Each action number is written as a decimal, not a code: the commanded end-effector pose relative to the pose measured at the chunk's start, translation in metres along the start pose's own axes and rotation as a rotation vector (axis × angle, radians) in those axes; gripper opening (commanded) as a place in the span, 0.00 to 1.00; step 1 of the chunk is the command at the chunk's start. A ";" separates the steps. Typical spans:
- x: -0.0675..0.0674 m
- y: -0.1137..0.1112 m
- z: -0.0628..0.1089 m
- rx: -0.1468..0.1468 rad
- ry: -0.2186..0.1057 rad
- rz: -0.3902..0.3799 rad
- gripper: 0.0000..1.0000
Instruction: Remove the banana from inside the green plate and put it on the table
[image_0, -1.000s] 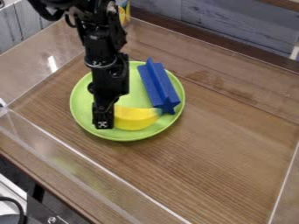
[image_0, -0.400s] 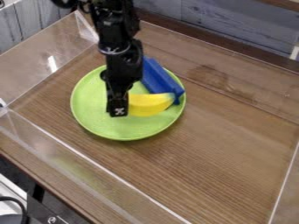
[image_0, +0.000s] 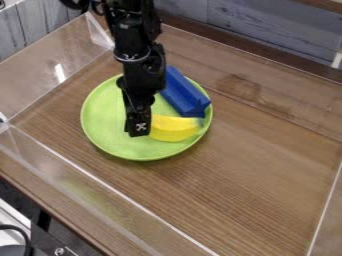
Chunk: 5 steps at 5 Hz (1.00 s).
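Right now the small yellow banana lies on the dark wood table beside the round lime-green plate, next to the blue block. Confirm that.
Not quite. The camera view shows the small yellow banana lying inside the round lime-green plate, not on the dark wood table. The rest holds: it lies next to the blue block, which is also in the plate.

Plate sitting left of centre on the counter, two things lying in it.

The plate (image_0: 107, 135) is resting on the counter (image_0: 254, 160); the banana (image_0: 177, 127) is lying in its right half, the block (image_0: 185, 92) sitting just behind it over the far right rim. The end effector (image_0: 136, 124) is hanging over the plate at the banana's left end.
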<state>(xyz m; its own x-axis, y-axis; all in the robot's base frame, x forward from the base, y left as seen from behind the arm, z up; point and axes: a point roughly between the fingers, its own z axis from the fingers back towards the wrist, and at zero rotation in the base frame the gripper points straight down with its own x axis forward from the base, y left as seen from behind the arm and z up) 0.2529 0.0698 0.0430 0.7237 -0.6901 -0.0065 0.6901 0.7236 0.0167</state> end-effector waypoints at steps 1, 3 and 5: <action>0.004 0.000 0.001 0.019 -0.026 -0.017 1.00; 0.012 -0.008 0.000 0.019 -0.039 -0.014 0.00; -0.007 0.007 0.040 0.033 -0.044 0.013 0.00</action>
<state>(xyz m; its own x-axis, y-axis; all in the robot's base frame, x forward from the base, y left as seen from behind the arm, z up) 0.2455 0.0763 0.0697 0.7323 -0.6808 0.0132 0.6808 0.7324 0.0049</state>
